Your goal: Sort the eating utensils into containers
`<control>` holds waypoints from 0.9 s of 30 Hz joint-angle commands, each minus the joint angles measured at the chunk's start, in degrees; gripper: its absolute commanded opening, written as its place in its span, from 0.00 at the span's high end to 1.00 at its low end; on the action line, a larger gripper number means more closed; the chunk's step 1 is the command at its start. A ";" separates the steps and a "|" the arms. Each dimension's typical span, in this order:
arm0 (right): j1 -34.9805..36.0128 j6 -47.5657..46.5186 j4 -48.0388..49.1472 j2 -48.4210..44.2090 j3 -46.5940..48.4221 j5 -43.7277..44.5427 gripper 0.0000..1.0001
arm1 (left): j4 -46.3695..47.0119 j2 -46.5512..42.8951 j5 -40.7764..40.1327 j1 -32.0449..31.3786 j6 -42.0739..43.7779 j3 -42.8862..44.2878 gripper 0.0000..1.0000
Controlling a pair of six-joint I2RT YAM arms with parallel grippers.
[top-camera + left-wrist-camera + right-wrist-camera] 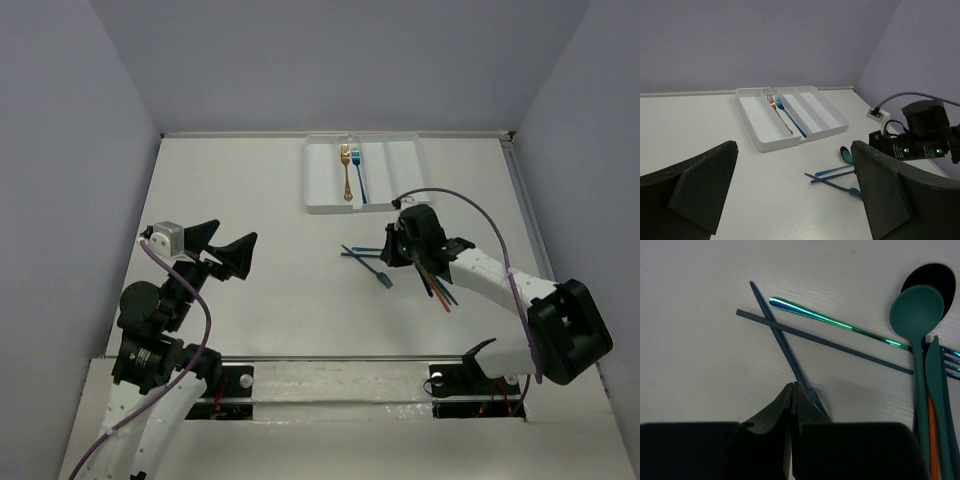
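Two grippers: left gripper (232, 238), lower left, spread wide and empty; right gripper (791, 386) pinched closed beside a dark blue fork (782, 342).

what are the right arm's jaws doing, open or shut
Shut: on the right gripper the jaws meet tip to tip, no gap showing.

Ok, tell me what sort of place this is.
Most likely a robot lab test cell: plain lavender-grey walls box in a white tabletop, a black-and-white left robot arm and right robot arm are bolted at its near edge, and a shallow white plastic compartment tray holds a gold fork and a blue fork.
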 commanded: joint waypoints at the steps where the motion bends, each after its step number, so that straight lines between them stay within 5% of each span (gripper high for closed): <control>1: 0.52 1.66 0.44 -3.12 -2.78 0.36 0.97 | 2.84 -0.58 0.06 0.37 0.00 1.59 0.01; 27: 7.99 0.07 3.87 19.20 7.68 7.64 1.00 | 2.75 0.74 0.32 0.37 0.00 1.59 0.01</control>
